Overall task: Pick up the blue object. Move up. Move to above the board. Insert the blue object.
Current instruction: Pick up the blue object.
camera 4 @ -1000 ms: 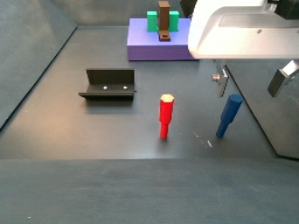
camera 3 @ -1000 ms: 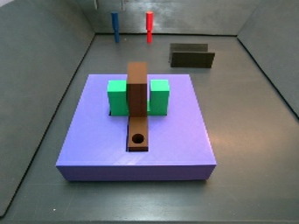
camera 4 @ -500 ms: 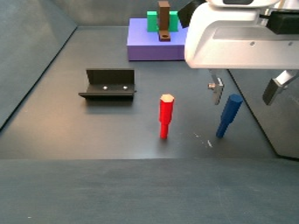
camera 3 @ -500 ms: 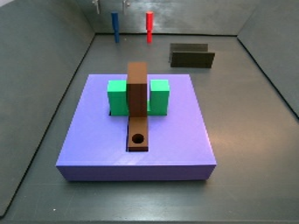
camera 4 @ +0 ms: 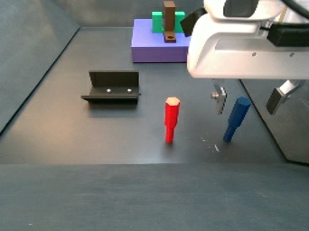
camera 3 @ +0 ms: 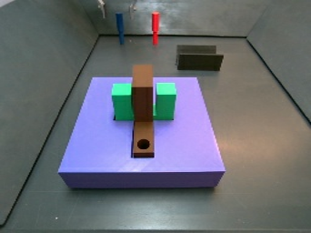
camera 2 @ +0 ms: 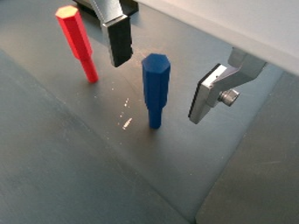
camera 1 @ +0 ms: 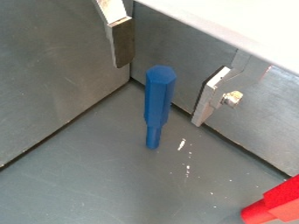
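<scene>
At the far end of the floor from the slab (camera 3: 140,136), I see the blue peg (camera 4: 236,120) upright, hexagonal-topped, close to the wall. My gripper (camera 1: 163,59) straddles it, jaws apart, fingers (camera 2: 118,39) clear on both sides. The red peg (camera 4: 173,120) stands near, and the board (camera 3: 144,111) lies well apart.

A side view looks down the bin from the near end of the purple slab (camera 3: 140,127), facing the far wall where the blue object (camera 3: 119,26) stands small. A side view faces back from the opposite end, blue object (camera 4: 236,120) close, slab (camera 4: 163,47) distant. Both wrist views look steeply down past the gripper (camera 1: 163,68) (camera 2: 163,67) at that peg, very close.
</scene>
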